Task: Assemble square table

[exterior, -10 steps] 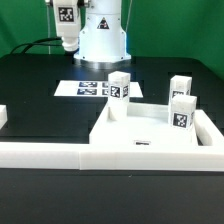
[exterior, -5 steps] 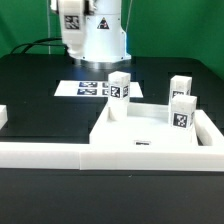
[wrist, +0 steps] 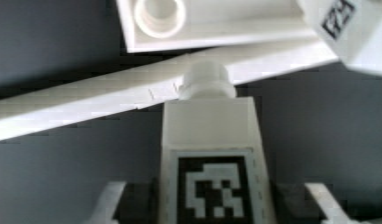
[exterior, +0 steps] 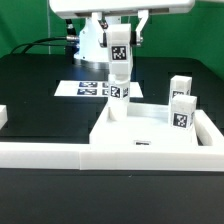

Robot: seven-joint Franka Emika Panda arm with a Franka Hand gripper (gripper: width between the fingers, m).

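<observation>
The white square slab [exterior: 145,125] lies inside the corner of the rail fence. Three tagged white legs stand on it: one at the far corner on the exterior view's left [exterior: 119,89] and two on the right [exterior: 181,87] [exterior: 183,112]. My gripper [exterior: 119,42] is shut on a fourth tagged leg [exterior: 119,52] and holds it upright in the air, just above or behind the left leg. In the wrist view this leg [wrist: 213,140] fills the middle, peg end [wrist: 206,76] forward, between my fingers [wrist: 113,200]. A slab corner with a round hole [wrist: 165,16] shows beyond it.
The long low white rail fence [exterior: 45,152] runs along the front and up the exterior view's right side. The marker board [exterior: 88,88] lies flat behind the slab. The robot base [exterior: 90,45] stands at the back. A white bar [wrist: 81,100] crosses the wrist view.
My gripper has moved from the upper left toward the exterior view's right, carrying the leg, and now hangs over the slab's far left corner.
</observation>
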